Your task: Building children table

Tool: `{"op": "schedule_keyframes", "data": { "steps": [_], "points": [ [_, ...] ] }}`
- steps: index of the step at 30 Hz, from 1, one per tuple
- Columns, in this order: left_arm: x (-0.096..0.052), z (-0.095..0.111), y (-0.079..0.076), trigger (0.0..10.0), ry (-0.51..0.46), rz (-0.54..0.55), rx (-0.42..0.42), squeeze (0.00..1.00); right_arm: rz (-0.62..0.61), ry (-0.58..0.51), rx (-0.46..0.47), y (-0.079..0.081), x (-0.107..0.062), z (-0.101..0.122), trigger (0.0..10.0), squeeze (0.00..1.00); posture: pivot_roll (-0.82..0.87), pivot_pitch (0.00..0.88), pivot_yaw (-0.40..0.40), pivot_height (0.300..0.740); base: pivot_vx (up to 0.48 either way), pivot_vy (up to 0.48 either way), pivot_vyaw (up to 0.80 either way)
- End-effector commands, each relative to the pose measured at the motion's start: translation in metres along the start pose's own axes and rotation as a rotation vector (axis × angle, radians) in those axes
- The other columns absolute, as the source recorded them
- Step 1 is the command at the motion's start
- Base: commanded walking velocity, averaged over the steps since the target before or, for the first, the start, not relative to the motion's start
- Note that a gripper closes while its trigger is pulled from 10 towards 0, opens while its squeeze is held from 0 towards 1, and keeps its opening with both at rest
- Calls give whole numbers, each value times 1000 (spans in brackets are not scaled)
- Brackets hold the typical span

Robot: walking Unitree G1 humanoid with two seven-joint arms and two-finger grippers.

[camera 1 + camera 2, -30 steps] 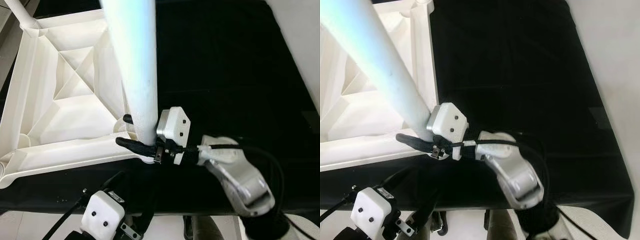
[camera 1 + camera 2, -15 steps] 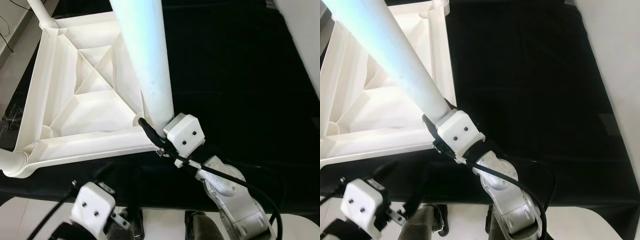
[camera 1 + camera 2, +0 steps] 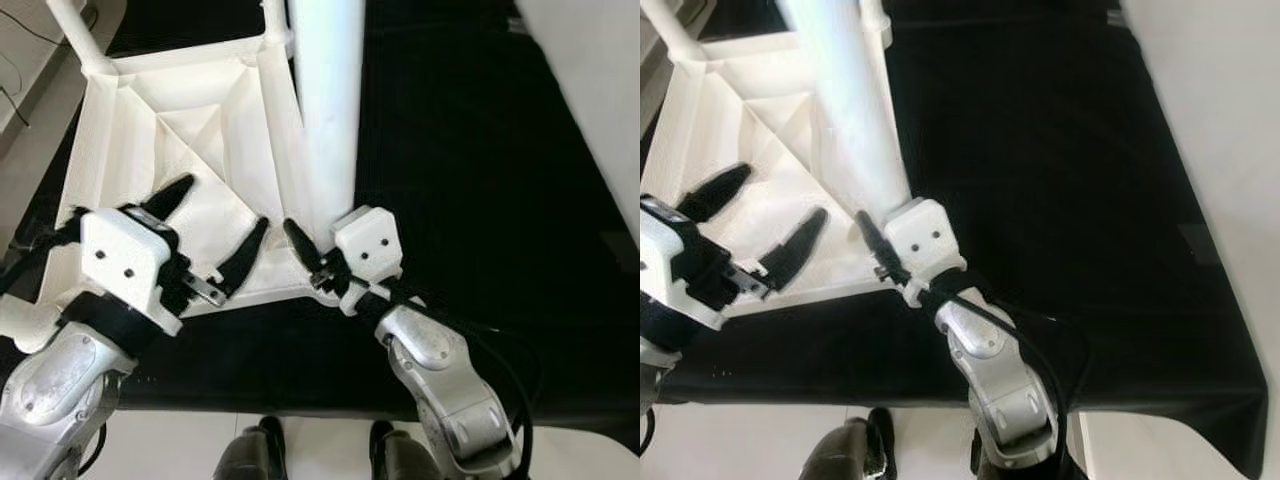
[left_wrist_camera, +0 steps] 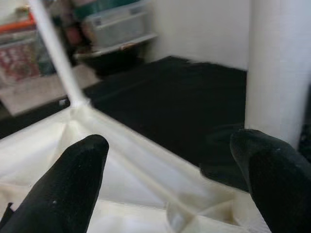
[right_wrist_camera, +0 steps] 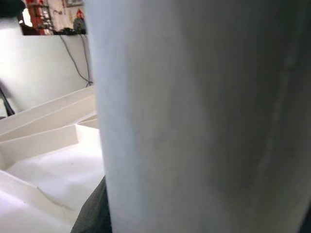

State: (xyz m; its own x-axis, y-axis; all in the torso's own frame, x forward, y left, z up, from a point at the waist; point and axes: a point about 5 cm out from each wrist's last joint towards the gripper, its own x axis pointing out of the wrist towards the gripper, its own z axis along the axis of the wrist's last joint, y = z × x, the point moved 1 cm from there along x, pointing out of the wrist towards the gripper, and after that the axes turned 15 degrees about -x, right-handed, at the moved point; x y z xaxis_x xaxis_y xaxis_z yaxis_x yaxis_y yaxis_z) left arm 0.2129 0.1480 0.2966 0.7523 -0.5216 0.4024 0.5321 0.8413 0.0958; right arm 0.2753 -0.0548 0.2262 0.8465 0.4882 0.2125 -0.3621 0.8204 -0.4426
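A white children's table top (image 3: pixel 190 130) lies upside down on a black cloth (image 3: pixel 470 150). One thick white leg (image 3: pixel 325 110) stands upright in its near right corner. My right gripper (image 3: pixel 318 228) is shut on the base of that leg; one black finger (image 3: pixel 300 245) shows left of it, and the leg (image 5: pixel 204 116) looms close in the right wrist view. My left gripper (image 3: pixel 222 205) hovers open over the ribbed underside, just left of the leg, with nothing between its fingers (image 4: pixel 73 179).
Thinner white legs stand in the far left corner (image 3: pixel 75 30) and the far right corner (image 3: pixel 275 15). The cloth's front edge (image 3: pixel 840 400) runs just above my feet (image 3: pixel 250 450). A pale wall stands to the right. Cluttered shelves (image 4: pixel 112 24) stand beyond.
My left arm has come up from below the cloth's front edge and now hangs open over the table top. The right gripper stays at the leg's base. The camera has shifted.
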Motion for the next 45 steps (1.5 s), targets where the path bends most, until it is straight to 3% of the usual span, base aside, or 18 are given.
{"op": "schedule_keyframes", "data": {
  "steps": [1,7,10,13,14,16,17,21,25,29,35,36,45],
  "points": [
    [9,12,-5,10000,-7,-124,-14,0,-23,181,55,-3,-2,-35,10000,0,79,268,50,740,0,0,0],
    [27,22,-17,10000,-2,-357,-148,0,-11,138,52,-2,3,-29,10000,0,73,251,55,740,0,0,0],
    [32,22,-19,10000,18,-416,-155,0,-2,121,53,1,4,-26,10000,0,71,247,56,740,0,0,0],
    [51,24,-21,10000,35,-480,-153,0,16,83,70,5,8,-19,10000,0,73,240,57,740,0,0,0],
    [51,24,-21,10000,35,-480,-153,0,16,83,70,5,8,-19,10000,0,73,240,57,740,0,0,0],
    [71,22,-13,10000,35,-436,-145,0,34,47,76,8,11,-13,10000,0,68,237,60,740,0,0,0],
    [71,22,-13,10000,35,-436,-145,0,34,47,76,8,11,-13,10000,0,68,237,60,740,0,0,0],
    [95,18,0,10000,64,-373,-139,0,59,3,79,11,13,-5,10000,0,66,236,63,740,0,0,0],
    [113,13,5,10000,102,-371,-226,0,87,-50,87,16,13,5,10000,0,64,238,73,740,0,0,0],
    [120,11,4,10000,111,-388,-268,0,99,-76,96,19,13,9,10000,0,63,240,77,740,0,0,0],
    [129,7,-11,10000,167,-518,-356,0,130,-120,98,25,10,15,10000,0,64,245,84,740,0,0,0],
    [129,4,-18,0,198,-566,-356,0,137,-131,96,26,10,17,10000,0,66,245,85,740,0,0,0],
    [125,5,-32,0,228,-646,-301,0,143,-137,94,26,10,16,10000,0,65,251,80,740,0,0,0]
  ]
}}
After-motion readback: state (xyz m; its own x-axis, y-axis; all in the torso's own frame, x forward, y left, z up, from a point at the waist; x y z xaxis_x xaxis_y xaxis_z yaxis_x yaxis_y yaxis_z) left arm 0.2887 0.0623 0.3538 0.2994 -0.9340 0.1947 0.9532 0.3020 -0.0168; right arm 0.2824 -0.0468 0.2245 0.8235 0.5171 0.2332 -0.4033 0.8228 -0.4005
